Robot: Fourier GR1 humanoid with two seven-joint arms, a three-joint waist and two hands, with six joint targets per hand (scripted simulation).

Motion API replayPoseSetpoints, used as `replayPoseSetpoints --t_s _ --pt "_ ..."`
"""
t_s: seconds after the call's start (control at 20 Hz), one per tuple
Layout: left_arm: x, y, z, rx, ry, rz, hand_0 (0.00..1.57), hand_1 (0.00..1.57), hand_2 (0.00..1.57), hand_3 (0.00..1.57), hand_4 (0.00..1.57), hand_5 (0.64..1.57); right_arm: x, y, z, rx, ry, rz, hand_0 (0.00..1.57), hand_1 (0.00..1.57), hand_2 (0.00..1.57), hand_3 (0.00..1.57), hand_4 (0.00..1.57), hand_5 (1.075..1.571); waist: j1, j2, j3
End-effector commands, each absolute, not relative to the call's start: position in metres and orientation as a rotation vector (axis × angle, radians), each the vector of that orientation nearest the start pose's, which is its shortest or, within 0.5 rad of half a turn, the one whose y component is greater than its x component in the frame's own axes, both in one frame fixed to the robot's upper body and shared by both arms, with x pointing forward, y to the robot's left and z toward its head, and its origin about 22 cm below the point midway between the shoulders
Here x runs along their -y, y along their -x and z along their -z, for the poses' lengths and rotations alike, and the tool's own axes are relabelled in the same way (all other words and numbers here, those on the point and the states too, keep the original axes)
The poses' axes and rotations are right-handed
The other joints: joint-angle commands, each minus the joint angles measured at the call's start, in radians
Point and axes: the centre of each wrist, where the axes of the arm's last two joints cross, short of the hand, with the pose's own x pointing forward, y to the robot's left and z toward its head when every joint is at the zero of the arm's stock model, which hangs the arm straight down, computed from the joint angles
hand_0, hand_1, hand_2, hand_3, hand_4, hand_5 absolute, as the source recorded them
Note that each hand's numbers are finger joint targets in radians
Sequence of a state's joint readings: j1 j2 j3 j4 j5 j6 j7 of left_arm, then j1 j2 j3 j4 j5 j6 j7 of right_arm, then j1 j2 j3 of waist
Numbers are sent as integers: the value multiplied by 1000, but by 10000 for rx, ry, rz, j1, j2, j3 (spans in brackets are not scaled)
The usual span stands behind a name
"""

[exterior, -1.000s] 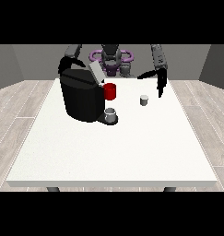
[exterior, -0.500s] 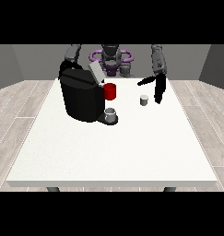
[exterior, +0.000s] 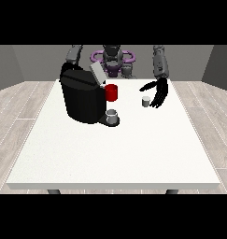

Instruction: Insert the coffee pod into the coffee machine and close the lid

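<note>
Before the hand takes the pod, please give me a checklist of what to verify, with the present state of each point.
1. Pod stands upright on the table: ok.
2. Hand at the view's right is beside the pod with fingers open: ok.
3. Hand holds the pod: not ok, they are apart.
4. Machine lid is raised: ok.
5. Pod slot is free: cannot tell.
6. Other hand is out of the way: cannot tell, it is hidden behind the machine.

A small grey coffee pod stands upright right of the black coffee machine, whose lid is raised.
</note>
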State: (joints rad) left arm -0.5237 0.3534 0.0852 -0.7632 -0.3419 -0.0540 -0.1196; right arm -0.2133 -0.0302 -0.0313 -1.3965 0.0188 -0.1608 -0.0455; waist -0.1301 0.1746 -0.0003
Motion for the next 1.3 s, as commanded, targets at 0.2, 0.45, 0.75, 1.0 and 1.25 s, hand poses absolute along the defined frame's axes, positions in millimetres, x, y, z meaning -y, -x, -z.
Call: replayPoseSetpoints --t_s 0.2,0.45,0.75,1.0,1.25 --pt "-325 -365 5 12747 -5489 6728 536 536 692 440 0 1571 203 -296 -16 16425 1163 255 0 0 0 0 515 1571 -254 109 -1" --pt "-326 -357 20 12868 -6387 6940 695 695 831 592 0 1571 207 -288 -7 16327 919 554 0 0 0 0 524 1571 -283 -27 -1" --pt "-313 -373 4 13821 -6972 6957 824 824 972 737 389 1571 226 -300 1 16598 1032 853 0 0 0 0 514 1571 21 352 3" --pt "-339 -358 23 13279 -8151 7390 930 930 1040 820 281 1571 228 -295 -31 16879 541 151 0 0 0 0 426 1571 -746 648 -1" --pt "-335 -371 5 13661 -7997 8315 1174 1174 1286 1183 412 1571 234 -304 -21 17026 990 849 0 0 0 0 430 1571 -201 555 1"
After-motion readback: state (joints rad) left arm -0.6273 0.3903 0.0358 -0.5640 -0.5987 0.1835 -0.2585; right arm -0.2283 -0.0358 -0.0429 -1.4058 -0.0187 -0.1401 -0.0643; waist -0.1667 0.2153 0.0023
